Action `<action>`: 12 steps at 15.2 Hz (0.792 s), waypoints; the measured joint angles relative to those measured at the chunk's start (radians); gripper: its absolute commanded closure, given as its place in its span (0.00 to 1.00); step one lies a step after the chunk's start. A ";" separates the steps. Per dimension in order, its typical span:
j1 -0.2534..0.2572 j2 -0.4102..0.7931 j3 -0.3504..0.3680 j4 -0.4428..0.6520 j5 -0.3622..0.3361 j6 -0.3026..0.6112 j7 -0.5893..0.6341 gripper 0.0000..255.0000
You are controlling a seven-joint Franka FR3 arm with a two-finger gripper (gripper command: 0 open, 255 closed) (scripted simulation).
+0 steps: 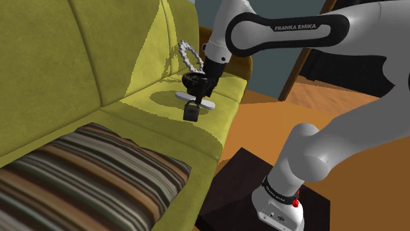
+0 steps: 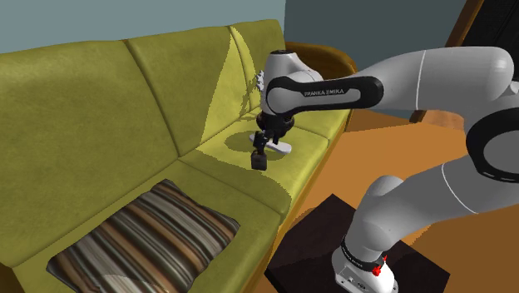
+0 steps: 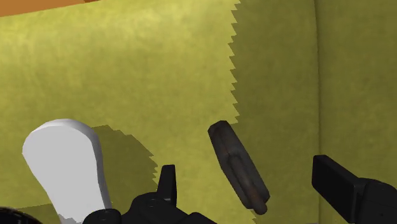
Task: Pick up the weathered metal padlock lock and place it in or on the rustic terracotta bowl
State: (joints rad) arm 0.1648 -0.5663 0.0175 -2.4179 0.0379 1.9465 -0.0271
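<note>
Things on the seat count five: one dark, rust-flecked metal padlock (image 1: 191, 112), one dark round bowl, one long, flat white object with rounded ends, one grey ring with a jagged rim (image 1: 190, 54) and one brown-and-cream striped square cushion (image 1: 85, 177). There is one white arm (image 1: 282, 29) carrying one black two-fingered tool (image 1: 196, 98).

All five lie on a yellow-green fabric sofa (image 1: 79, 59) with a brown wooden armrest (image 2: 337, 57) at its far end. An orange wooden floor (image 1: 276, 125) runs beside it and a grey-blue wall (image 2: 366, 25) stands behind. The dark box stand (image 1: 243, 177) sits on the floor by the sofa's near edge. The ring leans by the backrest, and the white object lies on the far seat, well apart from the cushion.

The arm reaches from the stand up and to the shoulder view's left, with its wrist bent down over the white object. The tool's fingers stand apart and clasp nothing. The padlock is just below the tool, between the fingers but touching neither. It is on the near side of the white object, a little apart from it. Whether it rests on the seat or hangs just above cannot be told.
</note>
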 measured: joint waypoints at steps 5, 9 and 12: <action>0.004 0.017 0.001 -0.054 0.002 0.074 -0.008 0.00; 0.004 0.026 0.002 -0.069 0.003 0.098 -0.008 0.00; 0.004 0.027 0.002 -0.069 0.003 0.100 -0.008 0.00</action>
State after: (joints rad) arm 0.1689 -0.5393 0.0192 -2.4872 0.0411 2.0466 -0.0351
